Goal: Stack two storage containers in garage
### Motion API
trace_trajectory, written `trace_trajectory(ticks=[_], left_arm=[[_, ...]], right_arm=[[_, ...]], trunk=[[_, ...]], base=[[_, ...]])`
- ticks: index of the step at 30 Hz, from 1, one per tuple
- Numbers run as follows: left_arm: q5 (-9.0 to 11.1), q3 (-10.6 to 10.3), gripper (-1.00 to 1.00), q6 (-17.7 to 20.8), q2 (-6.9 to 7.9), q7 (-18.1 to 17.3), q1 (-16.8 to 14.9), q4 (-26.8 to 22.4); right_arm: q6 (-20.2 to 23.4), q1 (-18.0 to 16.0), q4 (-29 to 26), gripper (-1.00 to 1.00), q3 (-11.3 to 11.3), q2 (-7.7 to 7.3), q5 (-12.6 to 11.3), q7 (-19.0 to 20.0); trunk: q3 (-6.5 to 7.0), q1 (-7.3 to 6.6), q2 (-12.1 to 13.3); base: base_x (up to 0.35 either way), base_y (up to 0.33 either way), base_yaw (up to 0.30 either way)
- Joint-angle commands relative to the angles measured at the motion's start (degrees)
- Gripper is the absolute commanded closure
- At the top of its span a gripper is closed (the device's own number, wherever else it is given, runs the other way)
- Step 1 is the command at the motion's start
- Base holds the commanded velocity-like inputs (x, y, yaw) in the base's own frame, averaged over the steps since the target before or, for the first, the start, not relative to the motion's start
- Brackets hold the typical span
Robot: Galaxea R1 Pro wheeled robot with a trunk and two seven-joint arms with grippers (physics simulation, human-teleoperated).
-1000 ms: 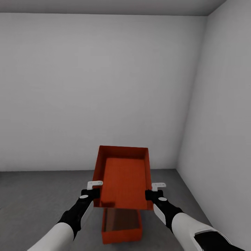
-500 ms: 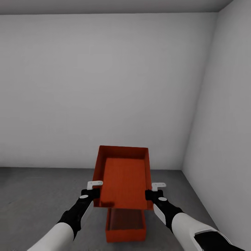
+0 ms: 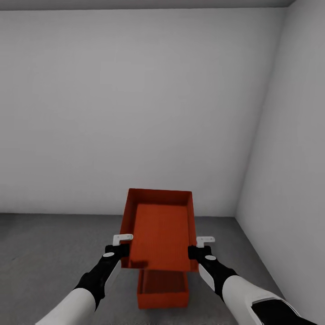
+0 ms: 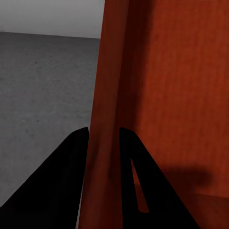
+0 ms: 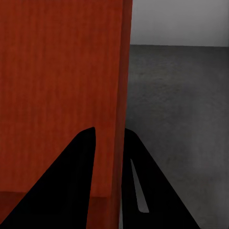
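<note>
I hold one orange-red storage container (image 3: 160, 230) in the air between both arms, tilted with its open top toward me. My left gripper (image 3: 123, 249) is shut on its left wall (image 4: 102, 138), and my right gripper (image 3: 194, 252) is shut on its right wall (image 5: 117, 143). The second storage container (image 3: 162, 291) sits on the dark grey concrete floor (image 3: 45, 253) of the garage, directly below the held one and partly hidden by it. In each wrist view the black fingers (image 4: 71, 167) (image 5: 81, 162) straddle a thin red wall.
A plain pale grey wall (image 3: 135, 113) stands ahead and a second wall (image 3: 293, 158) closes the right side, meeting in a corner. Open concrete floor spreads to the left of the containers.
The view has shifted as the camera moved: the container on the floor now appears more centred under the held one and slightly higher in the picture. Both grips are unchanged.
</note>
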Motion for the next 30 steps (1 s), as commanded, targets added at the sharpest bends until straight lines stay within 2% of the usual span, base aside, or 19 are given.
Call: trace_trajectory(ticks=[1, 30], left_arm=[[3.91, 0.81, 1.0, 0.44, -0.03, 3.01, -0.03, -0.05], [3.91, 0.81, 1.0, 0.44, -0.01, 3.01, -0.03, -0.06]], right_arm=[[-2.36, -0.05, -0.1, 1.0, -1.94, 0.0, 0.07, -4.49], [-2.54, -0.05, -0.11, 1.0, -1.94, 0.0, 0.07, -4.51]], trunk=[[-0.18, 0.01, -0.08], [-2.85, 0.01, -0.08]], base=[[0.0, 0.0, 0.0], [0.0, 0.0, 0.0]])
